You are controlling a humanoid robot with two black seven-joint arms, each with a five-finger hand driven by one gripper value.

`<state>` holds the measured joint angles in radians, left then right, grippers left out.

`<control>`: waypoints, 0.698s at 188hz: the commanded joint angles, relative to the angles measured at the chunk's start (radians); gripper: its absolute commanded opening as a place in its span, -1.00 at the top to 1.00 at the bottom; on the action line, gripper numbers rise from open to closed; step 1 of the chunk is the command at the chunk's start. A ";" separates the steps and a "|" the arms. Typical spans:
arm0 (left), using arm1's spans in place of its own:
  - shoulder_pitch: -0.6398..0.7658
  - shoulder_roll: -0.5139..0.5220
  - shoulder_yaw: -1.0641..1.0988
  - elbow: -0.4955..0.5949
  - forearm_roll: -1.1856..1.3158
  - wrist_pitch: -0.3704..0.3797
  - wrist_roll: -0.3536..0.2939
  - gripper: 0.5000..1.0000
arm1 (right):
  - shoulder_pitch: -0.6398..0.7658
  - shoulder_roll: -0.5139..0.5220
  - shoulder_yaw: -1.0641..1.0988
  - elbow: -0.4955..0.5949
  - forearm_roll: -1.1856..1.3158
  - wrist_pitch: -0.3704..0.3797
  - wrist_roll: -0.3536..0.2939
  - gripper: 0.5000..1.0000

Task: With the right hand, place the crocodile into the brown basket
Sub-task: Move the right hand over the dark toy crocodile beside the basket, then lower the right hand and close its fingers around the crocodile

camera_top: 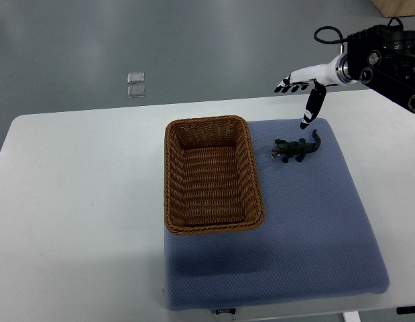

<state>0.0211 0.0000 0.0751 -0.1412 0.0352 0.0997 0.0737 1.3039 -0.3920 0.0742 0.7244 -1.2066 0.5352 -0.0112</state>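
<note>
Right hand: the right hand (302, 90) is reaching in from the upper right edge on a black arm (388, 57), white at the palm with dark fingertips. Its fingers are spreading apart and gripping nothing; four are stretching toward the left, and the thumb (313, 107) is pointing down toward the mat.

Thumb tip: it is hanging just above the tail end of the crocodile, apart from it as far as the view is showing.

Crocodile: the dark green toy crocodile (295, 149) is lying on the blue mat, just below the hand, with its tail curling up toward the thumb and its head pointing toward the lower left. It is sitting outside the basket, near the basket's right wall with a strip of mat showing between them.

Basket: the brown woven basket (173, 181) is standing upright on the left part of the mat, long side running away from the camera, with nothing lying inside it.

Mat: the blue mat (314, 228) is covering the right half of the white table (73, 201) and is reaching its near edge.

Floor: two small clear squares (135, 84) are lying on the grey floor beyond the table's far edge.
</note>
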 commanded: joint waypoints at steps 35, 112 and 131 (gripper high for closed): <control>0.006 0.000 -0.002 0.000 0.000 0.002 0.000 -1.00 | -0.071 0.025 0.006 0.018 0.006 -0.040 0.002 -0.87; 0.008 0.000 -0.002 0.000 0.000 0.000 0.000 -1.00 | -0.147 0.031 0.004 0.007 -0.002 -0.113 -0.003 -0.82; 0.008 0.000 -0.002 0.000 0.000 0.002 0.000 -1.00 | -0.161 0.033 0.001 0.000 -0.010 -0.116 -0.003 -0.78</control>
<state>0.0289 0.0000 0.0736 -0.1412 0.0352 0.1011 0.0737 1.1567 -0.3595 0.0778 0.7317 -1.2103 0.4226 -0.0129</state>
